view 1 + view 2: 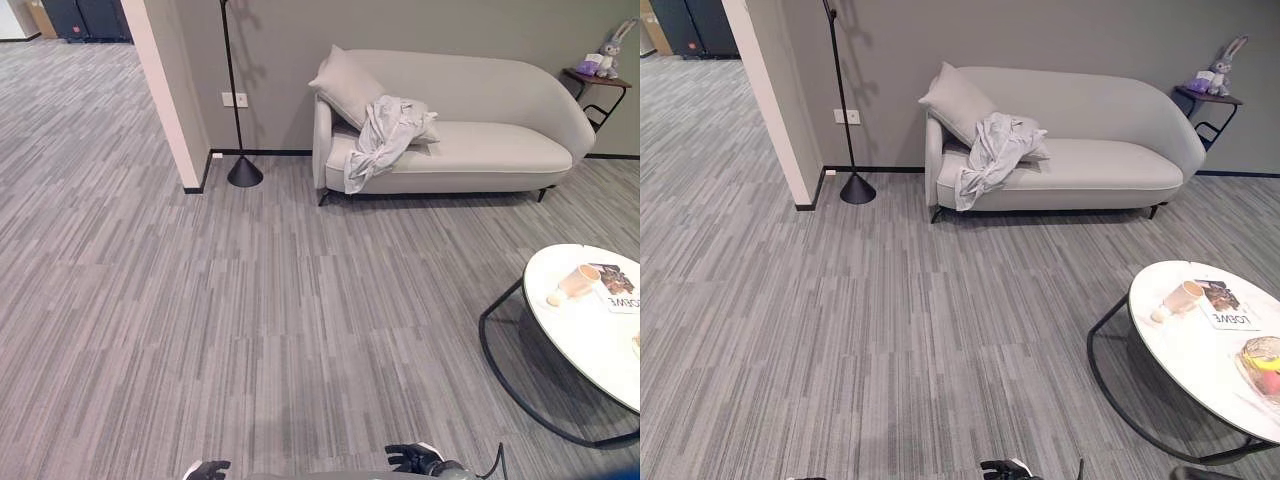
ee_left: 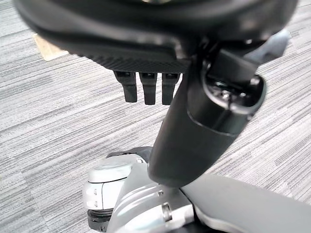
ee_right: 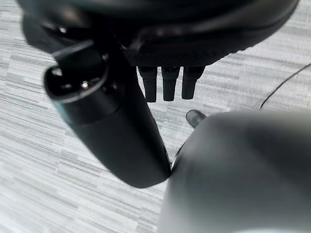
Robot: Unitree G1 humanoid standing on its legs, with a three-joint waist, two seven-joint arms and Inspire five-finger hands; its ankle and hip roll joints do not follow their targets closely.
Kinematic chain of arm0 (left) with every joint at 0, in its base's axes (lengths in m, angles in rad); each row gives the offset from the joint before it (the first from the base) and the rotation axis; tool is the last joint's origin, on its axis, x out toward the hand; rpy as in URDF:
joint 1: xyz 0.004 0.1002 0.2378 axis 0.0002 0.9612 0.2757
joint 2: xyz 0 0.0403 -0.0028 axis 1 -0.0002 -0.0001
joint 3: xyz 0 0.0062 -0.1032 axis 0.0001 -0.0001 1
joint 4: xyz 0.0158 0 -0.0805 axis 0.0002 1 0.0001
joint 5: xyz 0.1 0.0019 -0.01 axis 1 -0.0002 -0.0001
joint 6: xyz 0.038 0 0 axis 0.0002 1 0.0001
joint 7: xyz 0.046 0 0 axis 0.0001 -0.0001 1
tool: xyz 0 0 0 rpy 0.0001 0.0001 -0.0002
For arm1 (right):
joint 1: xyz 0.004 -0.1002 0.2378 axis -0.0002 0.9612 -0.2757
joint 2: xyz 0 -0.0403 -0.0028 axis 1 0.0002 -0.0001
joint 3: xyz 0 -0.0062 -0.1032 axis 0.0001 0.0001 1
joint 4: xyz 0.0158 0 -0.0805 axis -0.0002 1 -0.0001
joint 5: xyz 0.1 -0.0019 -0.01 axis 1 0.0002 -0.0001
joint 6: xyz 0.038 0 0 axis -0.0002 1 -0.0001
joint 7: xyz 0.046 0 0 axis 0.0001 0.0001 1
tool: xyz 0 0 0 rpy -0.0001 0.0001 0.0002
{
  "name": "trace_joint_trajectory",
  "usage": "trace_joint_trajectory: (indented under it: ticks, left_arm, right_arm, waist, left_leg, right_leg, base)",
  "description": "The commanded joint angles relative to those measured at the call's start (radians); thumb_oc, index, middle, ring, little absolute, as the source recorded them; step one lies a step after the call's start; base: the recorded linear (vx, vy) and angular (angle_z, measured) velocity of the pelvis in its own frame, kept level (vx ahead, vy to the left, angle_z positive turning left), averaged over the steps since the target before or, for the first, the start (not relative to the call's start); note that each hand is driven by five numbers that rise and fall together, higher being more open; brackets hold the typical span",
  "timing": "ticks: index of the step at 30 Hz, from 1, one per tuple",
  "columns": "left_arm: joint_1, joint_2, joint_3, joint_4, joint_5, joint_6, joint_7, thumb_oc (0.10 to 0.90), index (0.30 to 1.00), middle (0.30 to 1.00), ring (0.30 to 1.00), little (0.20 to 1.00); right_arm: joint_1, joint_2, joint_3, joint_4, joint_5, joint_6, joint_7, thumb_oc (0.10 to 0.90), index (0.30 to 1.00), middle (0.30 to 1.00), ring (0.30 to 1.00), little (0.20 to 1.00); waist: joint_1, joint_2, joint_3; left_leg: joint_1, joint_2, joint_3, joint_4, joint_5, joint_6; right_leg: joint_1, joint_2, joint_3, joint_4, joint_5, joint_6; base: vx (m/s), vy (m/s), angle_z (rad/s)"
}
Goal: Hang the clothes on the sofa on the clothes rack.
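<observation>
1. Against the grey back wall: pale grey upholstered sofa [image 1: 470,130] with a curved, rounded back and thin dark legs.
2. On the sofa's left end: crumpled light grey garment [image 1: 385,135], soft and creased, draped over the seat edge and hanging down the front; resting against a square grey cushion [image 1: 345,85] propped in the corner.
3. Left of the sofa, by a white pillar: thin black floor lamp pole on a cone-shaped base [image 1: 244,172].
4. Right of the sofa: small dark side shelf with a plush rabbit [image 1: 605,52].
5. Lower right: round white table [image 1: 590,335] on a black wire frame, smooth top, holding a tipped cup [image 1: 575,283] and a magazine [image 1: 618,287].
6. Underfoot: striped grey carpet tiles [image 1: 250,300].
7. At the bottom edge, well apart from the garment: left hand [image 2: 148,87] and right hand [image 3: 167,85], dark fingers straight and relaxed, nothing held.
</observation>
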Motion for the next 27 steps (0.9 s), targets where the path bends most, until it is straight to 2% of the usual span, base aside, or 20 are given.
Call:
trace_joint_trajectory:
  ticks: [1, 4, 5, 6, 7, 8, 9, 10, 11, 13, 14, 16, 17, 18, 19, 20, 21, 23, 24, 27]
  left_arm:
    - [-0.047, 0.001, 0.008, 0.066, 0.033, -0.026, 0.007, 0.800, 0.900, 0.900, 0.900, 0.900]
    - [-0.041, 0.003, 0.019, 0.071, 0.023, -0.022, 0.000, 0.800, 0.900, 0.900, 0.900, 0.900]
    - [-0.041, 0.003, 0.019, 0.071, 0.023, -0.022, 0.000, 0.800, 0.900, 0.900, 0.900, 0.900]
    - [-0.041, 0.002, 0.023, 0.079, 0.023, -0.018, -0.006, 0.800, 0.900, 0.900, 0.900, 0.900]
    - [-0.041, 0.002, 0.023, 0.080, 0.023, -0.018, -0.006, 0.800, 0.900, 0.900, 0.900, 0.900]
    - [-0.042, -0.010, 0.029, 0.080, 0.027, -0.014, -0.013, 0.800, 0.900, 0.900, 0.900, 0.900]
    - [-0.042, -0.010, 0.029, 0.080, 0.027, -0.014, -0.013, 0.800, 0.900, 0.900, 0.900, 0.900]
    - [-0.035, -0.028, 0.027, 0.072, 0.021, -0.018, -0.017, 0.800, 0.900, 0.900, 0.900, 0.900]
    - [-0.036, -0.029, 0.026, 0.072, 0.021, -0.018, -0.017, 0.800, 0.900, 0.900, 0.900, 0.900]
    - [-0.044, -0.029, -0.007, 0.062, 0.056, -0.013, -0.024, 0.800, 0.900, 0.900, 0.900, 0.900]
    - [-0.044, -0.029, -0.007, 0.062, 0.056, -0.013, -0.024, 0.800, 0.900, 0.900, 0.900, 0.900]
    - [-0.074, -0.018, -0.058, 0.046, 0.102, -0.015, -0.029, 0.800, 0.900, 0.900, 0.900, 0.900]
    - [-0.086, -0.016, -0.075, 0.040, 0.117, -0.016, -0.031, 0.800, 0.900, 0.900, 0.900, 0.900]
    - [-0.086, -0.016, -0.075, 0.040, 0.118, -0.016, -0.031, 0.800, 0.900, 0.900, 0.900, 0.900]
    - [-0.100, -0.017, -0.091, 0.036, 0.131, -0.020, -0.037, 0.800, 0.900, 0.900, 0.900, 0.900]
    - [-0.100, -0.017, -0.091, 0.036, 0.131, -0.020, -0.037, 0.800, 0.900, 0.900, 0.900, 0.900]
    - [-0.119, -0.016, -0.104, 0.031, 0.147, -0.025, -0.041, 0.800, 0.900, 0.900, 0.900, 0.900]
    - [-0.126, -0.016, -0.113, 0.032, 0.157, -0.025, -0.041, 0.800, 0.900, 0.900, 0.900, 0.900]
    - [-0.138, -0.012, -0.135, 0.027, 0.189, -0.034, -0.045, 0.800, 0.900, 0.900, 0.900, 0.900]
    - [-0.141, -0.008, -0.137, 0.034, 0.198, -0.039, -0.044, 0.800, 0.900, 0.900, 0.900, 0.900]
  right_arm:
    - [-0.002, 0.021, 0.019, -0.008, -0.010, 0.003, 0.018, 0.800, 0.900, 0.900, 0.900, 0.900]
    - [0.031, 0.024, -0.053, 0.008, 0.057, 0.005, 0.013, 0.800, 0.900, 0.900, 0.900, 0.900]
    - [0.031, 0.024, -0.053, 0.008, 0.057, 0.005, 0.013, 0.800, 0.900, 0.900, 0.900, 0.900]
    - [0.048, 0.022, -0.081, -0.006, 0.085, 0.003, 0.009, 0.800, 0.900, 0.900, 0.900, 0.900]
    - [0.048, 0.022, -0.081, -0.007, 0.085, 0.003, 0.009, 0.800, 0.900, 0.900, 0.900, 0.900]
    - [0.110, -0.007, -0.124, 0.013, 0.101, -0.010, 0.026, 0.800, 0.900, 0.900, 0.900, 0.900]
    - [0.109, -0.007, -0.124, 0.013, 0.101, -0.010, 0.026, 0.800, 0.900, 0.900, 0.900, 0.900]
    - [0.111, -0.040, -0.174, 0.083, 0.098, -0.012, -0.007, 0.800, 0.900, 0.900, 0.900, 0.900]
    - [0.110, -0.040, -0.174, 0.084, 0.098, -0.013, -0.007, 0.800, 0.900, 0.900, 0.900, 0.900]
    - [0.144, -0.058, -0.223, 0.124, 0.099, -0.018, -0.013, 0.800, 0.900, 0.900, 0.900, 0.900]
    - [0.144, -0.058, -0.223, 0.124, 0.099, -0.018, -0.013, 0.800, 0.900, 0.900, 0.900, 0.900]
    - [0.148, -0.068, -0.242, 0.156, 0.112, -0.015, -0.010, 0.800, 0.900, 0.900, 0.900, 0.900]
    - [0.147, -0.071, -0.240, 0.162, 0.119, -0.015, -0.010, 0.800, 0.900, 0.900, 0.900, 0.900]
    - [0.147, -0.071, -0.240, 0.162, 0.120, -0.015, -0.010, 0.800, 0.900, 0.900, 0.900, 0.900]
    - [0.150, -0.077, -0.245, 0.173, 0.138, -0.015, -0.007, 0.800, 0.900, 0.900, 0.900, 0.900]
    - [0.150, -0.077, -0.245, 0.173, 0.138, -0.015, -0.007, 0.800, 0.900, 0.900, 0.900, 0.900]
    - [0.152, -0.079, -0.254, 0.177, 0.158, -0.015, 0.000, 0.800, 0.900, 0.900, 0.900, 0.900]
    - [0.154, -0.079, -0.253, 0.176, 0.158, -0.013, 0.003, 0.800, 0.900, 0.900, 0.900, 0.900]
    - [0.149, -0.077, -0.251, 0.175, 0.150, -0.010, 0.007, 0.800, 0.900, 0.900, 0.900, 0.900]
    - [0.151, -0.072, -0.245, 0.171, 0.134, -0.009, 0.009, 0.800, 0.900, 0.900, 0.900, 0.900]
  waist:
    - [-0.027, -0.017, 0.000]
    - [-0.060, -0.004, 0.010]
    - [-0.060, -0.004, 0.010]
    - [-0.081, 0.004, 0.033]
    - [-0.079, 0.004, 0.033]
    - [-0.104, 0.011, 0.075]
    - [-0.102, 0.012, 0.072]
    - [-0.120, 0.026, 0.098]
    - [-0.117, 0.026, 0.100]
    - [-0.138, 0.026, 0.106]
    - [-0.138, 0.026, 0.106]
    - [-0.158, 0.008, 0.107]
    - [-0.166, 0.003, 0.110]
    - [-0.166, 0.006, 0.110]
    - [-0.184, -0.003, 0.112]
    - [-0.183, -0.002, 0.113]
    - [-0.203, -0.010, 0.118]
    - [-0.209, -0.007, 0.122]
    - [-0.219, -0.009, 0.124]
    - [-0.225, -0.005, 0.120]
  left_leg:
    - [-0.075, -0.020, -0.058, -0.020, -0.004, 0.001]
    - [-0.051, -0.033, -0.046, -0.020, -0.014, 0.025]
    - [-0.051, -0.033, -0.046, -0.020, -0.014, 0.025]
    - [-0.029, -0.034, -0.030, -0.020, -0.021, 0.040]
    - [-0.029, -0.034, -0.028, -0.020, -0.022, 0.040]
    - [0.006, -0.041, 0.010, -0.019, -0.032, 0.057]
    - [0.003, -0.040, 0.011, -0.020, -0.030, 0.057]
    - [0.029, -0.032, 0.047, -0.020, -0.040, 0.064]
    - [0.030, -0.033, 0.049, -0.020, -0.041, 0.064]
    - [0.057, -0.026, 0.087, -0.020, -0.064, 0.063]
    - [0.057, -0.026, 0.086, -0.020, -0.064, 0.063]
    - [0.066, -0.024, 0.094, -0.020, -0.086, 0.049]
    - [0.073, -0.025, 0.089, -0.020, -0.098, 0.043]
    - [0.074, -0.022, 0.089, -0.020, -0.099, 0.042]
    - [0.092, -0.022, 0.083, -0.020, -0.123, 0.032]
    - [0.093, -0.021, 0.083, -0.020, -0.124, 0.031]
    - [0.118, -0.014, 0.071, -0.020, -0.149, 0.017]
    - [0.134, -0.002, 0.068, -0.020, -0.163, 0.011]
    - [0.170, 0.020, 0.064, -0.020, -0.188, -0.002]
    - [0.209, 0.048, 0.052, -0.020, -0.216, -0.020]
  right_leg:
    - [0.008, -0.114, 0.008, 0.047, -0.020, 0.085]
    - [-0.056, -0.124, 0.040, 0.203, -0.054, 0.083]
    - [-0.056, -0.124, 0.041, 0.203, -0.054, 0.083]
    - [-0.112, -0.121, 0.069, 0.321, -0.047, 0.085]
    - [-0.115, -0.121, 0.072, 0.326, -0.049, 0.086]
    - [-0.178, -0.132, 0.100, 0.456, 0.018, 0.100]
    - [-0.181, -0.130, 0.102, 0.452, 0.021, 0.100]
    - [-0.229, -0.142, 0.075, 0.547, 0.063, 0.103]
    - [-0.232, -0.143, 0.078, 0.552, 0.061, 0.103]
    - [-0.281, -0.176, -0.004, 0.600, 0.071, 0.104]
    - [-0.281, -0.176, -0.004, 0.600, 0.071, 0.104]
    - [-0.302, -0.135, -0.036, 0.469, 0.038, 0.095]
    - [-0.311, -0.118, -0.034, 0.401, 0.043, 0.095]
    - [-0.307, -0.114, -0.035, 0.397, 0.045, 0.094]
    - [-0.332, -0.087, -0.015, 0.256, 0.085, 0.101]
    - [-0.331, -0.087, -0.016, 0.255, 0.086, 0.100]
    - [-0.376, -0.086, -0.004, 0.143, 0.150, 0.123]
    - [-0.378, -0.084, -0.015, 0.087, 0.174, 0.133]
    - [-0.402, -0.100, -0.038, 0.020, 0.206, 0.154]
    - [-0.420, -0.115, -0.042, 0.004, 0.218, 0.168]
  base:
    - [0.03, 0.181, -0.04]
    - [0.02, 0.146, -0.11]
    - [0.00, 0.180, -0.19]
    - [0.00, 0.094, -0.15]
    - [-0.03, 0.188, -0.26]
    - [-0.03, 0.097, -0.30]
    - [-0.04, 0.179, -0.66]
    - [-0.02, 0.085, -0.73]
    - [0.00, 0.132, -0.84]
    - [0.09, 0.096, -0.82]
    - [0.17, 0.019, -0.75]
    - [0.16, -0.070, -0.42]
    - [0.10, -0.060, -0.30]
    - [0.21, -0.093, -0.20]
    - [0.16, -0.060, -0.10]
    - [0.35, -0.108, -0.08]
    - [0.21, -0.049, -0.07]
    - [0.34, -0.070, 0.06]
    - [0.49, -0.098, 0.15]
    - [0.39, -0.077, 0.30]
